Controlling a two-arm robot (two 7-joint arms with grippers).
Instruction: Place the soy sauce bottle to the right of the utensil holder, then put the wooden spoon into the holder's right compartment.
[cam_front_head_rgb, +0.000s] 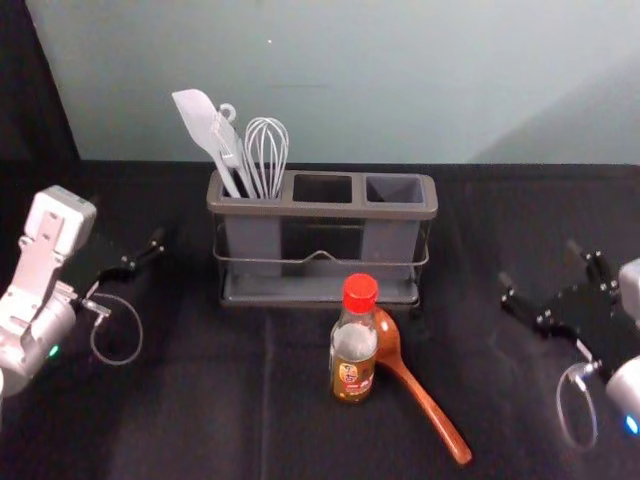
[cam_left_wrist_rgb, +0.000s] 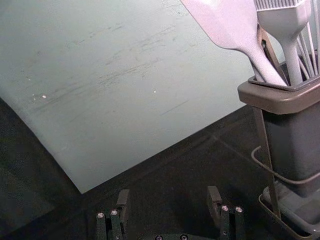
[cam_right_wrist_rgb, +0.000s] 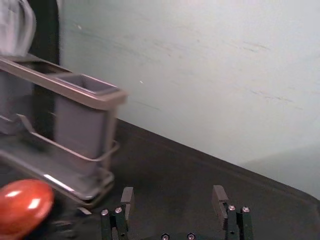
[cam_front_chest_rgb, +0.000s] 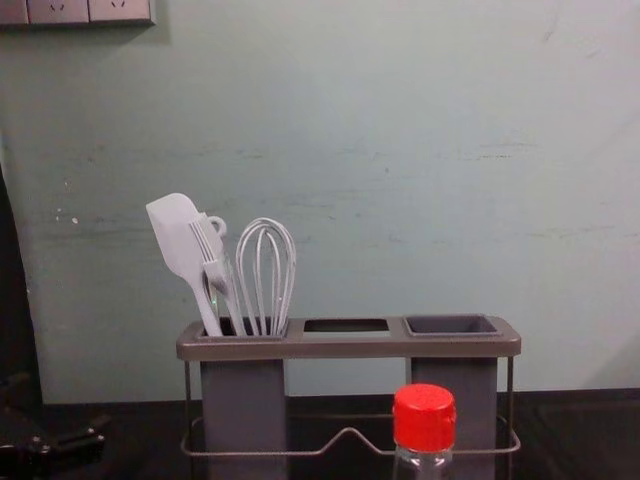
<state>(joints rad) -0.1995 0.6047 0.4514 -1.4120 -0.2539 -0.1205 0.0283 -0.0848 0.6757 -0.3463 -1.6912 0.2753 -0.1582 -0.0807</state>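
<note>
The bottle (cam_front_head_rgb: 354, 345) is seen upright at the lower centre of the head view, before the holder (cam_front_head_rgb: 322, 210); the spoon (cam_front_head_rgb: 388, 345) is set just beside it, slanted toward the lower right. From the right pincer (cam_front_head_rgb: 538, 262), spread wide at the frame's right, the bottle must be sought leftward and lower; that arm is judged nearer. The left pincer (cam_left_wrist_rgb: 168, 201), also wide, is parked at the head view's left.

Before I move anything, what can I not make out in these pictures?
Soy sauce bottle's label wording: head view, too small.
Wooden spoon's full bowl: head view, behind the bottle; right wrist view, cut off.
Whisk's lower end: head view, inside the left compartment.
Floor of the right compartment: chest view, behind its front wall.
</note>
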